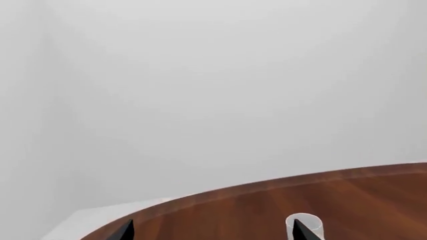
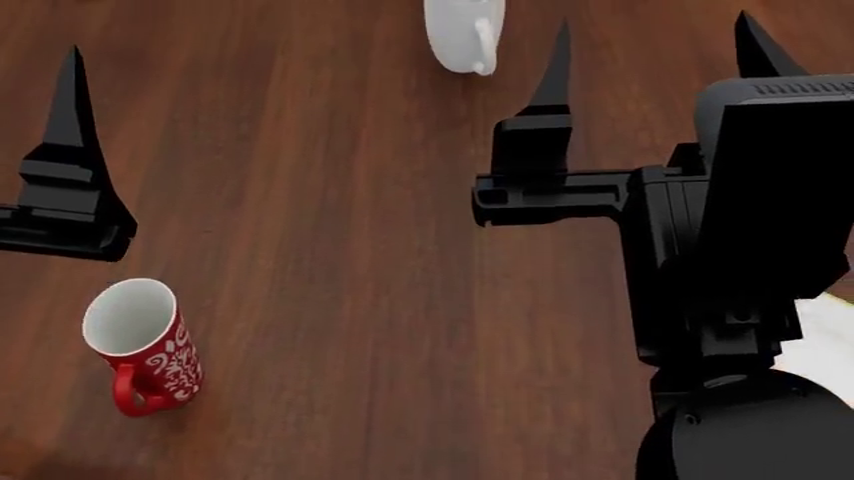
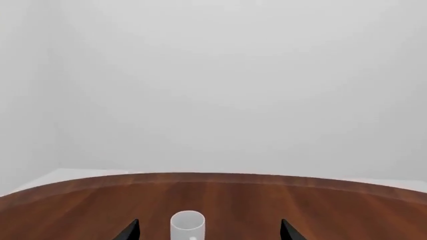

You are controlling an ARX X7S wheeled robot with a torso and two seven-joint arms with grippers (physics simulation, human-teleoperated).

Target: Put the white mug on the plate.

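White mug (image 2: 462,34) stands upright at the worktop's (image 2: 334,200) far side, ahead of the right gripper (image 2: 654,55), whose jaws are spread wide, seemingly lined up to straddle it.

Head looks down; wrists level; share white mug (image 3: 187,225).

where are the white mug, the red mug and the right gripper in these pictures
white mug (image 2: 461,35): head view, on its side wall beside the handle.
red mug (image 2: 167,360): head view, on its patterned side.
right gripper (image 2: 654,60): head view, midway between its two open fingertips.
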